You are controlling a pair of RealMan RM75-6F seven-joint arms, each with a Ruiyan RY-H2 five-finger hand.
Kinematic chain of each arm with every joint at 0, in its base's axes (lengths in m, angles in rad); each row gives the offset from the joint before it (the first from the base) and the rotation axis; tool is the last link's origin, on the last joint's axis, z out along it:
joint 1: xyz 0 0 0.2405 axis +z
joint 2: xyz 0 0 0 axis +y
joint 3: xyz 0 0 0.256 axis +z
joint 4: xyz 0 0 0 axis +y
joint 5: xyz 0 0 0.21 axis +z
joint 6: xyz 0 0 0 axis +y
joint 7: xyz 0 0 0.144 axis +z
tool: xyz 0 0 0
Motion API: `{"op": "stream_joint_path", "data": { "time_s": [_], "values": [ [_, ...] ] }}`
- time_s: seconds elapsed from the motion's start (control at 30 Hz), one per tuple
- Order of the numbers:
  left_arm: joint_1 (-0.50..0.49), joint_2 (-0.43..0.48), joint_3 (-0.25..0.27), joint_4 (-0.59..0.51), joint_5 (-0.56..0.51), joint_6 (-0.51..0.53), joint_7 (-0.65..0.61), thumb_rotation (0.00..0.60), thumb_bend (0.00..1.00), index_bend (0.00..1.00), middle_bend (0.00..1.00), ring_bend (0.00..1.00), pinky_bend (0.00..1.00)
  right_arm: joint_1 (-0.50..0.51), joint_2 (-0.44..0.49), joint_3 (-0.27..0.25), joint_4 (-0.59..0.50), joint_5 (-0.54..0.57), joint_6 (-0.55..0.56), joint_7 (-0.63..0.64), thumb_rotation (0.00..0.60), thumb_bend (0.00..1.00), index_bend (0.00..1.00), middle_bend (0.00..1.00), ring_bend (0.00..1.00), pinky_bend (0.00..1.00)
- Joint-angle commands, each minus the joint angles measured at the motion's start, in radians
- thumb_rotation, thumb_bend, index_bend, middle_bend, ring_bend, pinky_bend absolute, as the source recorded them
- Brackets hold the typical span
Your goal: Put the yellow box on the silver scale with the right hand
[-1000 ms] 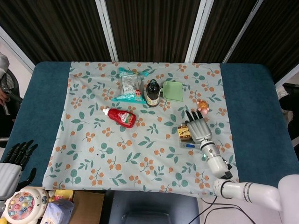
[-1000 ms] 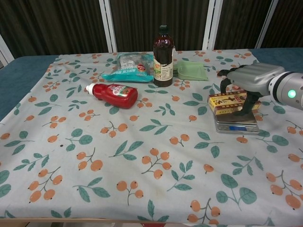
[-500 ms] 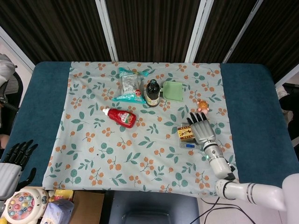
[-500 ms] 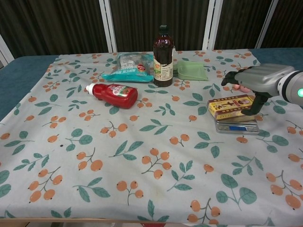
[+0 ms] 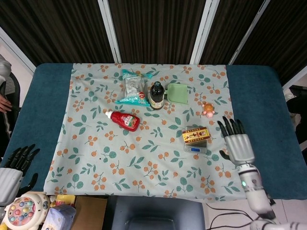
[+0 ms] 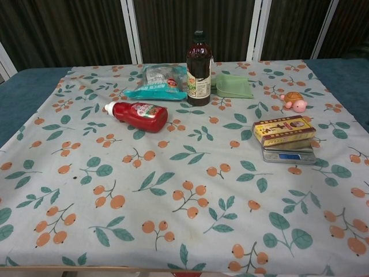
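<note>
The yellow box lies flat on top of the silver scale, whose blue display shows at the front. My right hand is off to the right of the box, clear of it, with its fingers spread and nothing in it; the chest view does not show it. Far off at the lower left edge, beside the table, my left hand hangs with fingers apart, holding nothing.
On the flowered cloth lie a red ketchup bottle, a dark brown bottle, a teal snack bag, a green dustpan and a small turtle toy just behind the scale.
My right hand has let go of the yellow box and drawn back to the right, off the scale and out of the chest view. The box stays on the scale.
</note>
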Motion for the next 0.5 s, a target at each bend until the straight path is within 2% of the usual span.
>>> {"op": "stream_joint_path", "data": {
  "time_s": [0.03, 0.13, 0.23, 0.5],
  "values": [
    [0.001, 0.002, 0.000, -0.001, 0.000, 0.002, -0.002, 0.600, 0.49, 0.00, 0.00, 0.00, 0.09, -0.188, 0.008, -0.120, 0.004, -0.144, 0.166, 0.090, 0.600, 0.31, 0.04, 0.00, 0.00, 0.00],
    [0.004, 0.003, -0.002, -0.001, -0.006, 0.006, -0.005, 0.600, 0.49, 0.00, 0.00, 0.00, 0.09, -0.261, -0.028, -0.126, 0.074, -0.163, 0.214, 0.163, 0.600, 0.30, 0.04, 0.00, 0.00, 0.00],
    [0.002, 0.007, 0.001, -0.003, -0.006, 0.001, -0.012, 0.600, 0.49, 0.00, 0.00, 0.00, 0.09, -0.300, -0.045, -0.111, 0.115, -0.181, 0.236, 0.219, 0.600, 0.30, 0.03, 0.00, 0.00, 0.00],
    [0.002, 0.010, -0.002, 0.001, -0.014, -0.001, -0.023, 0.600, 0.49, 0.00, 0.00, 0.00, 0.09, -0.302, -0.031, -0.078, 0.138, -0.205, 0.192, 0.252, 0.600, 0.30, 0.02, 0.00, 0.00, 0.00]
  ]
}}
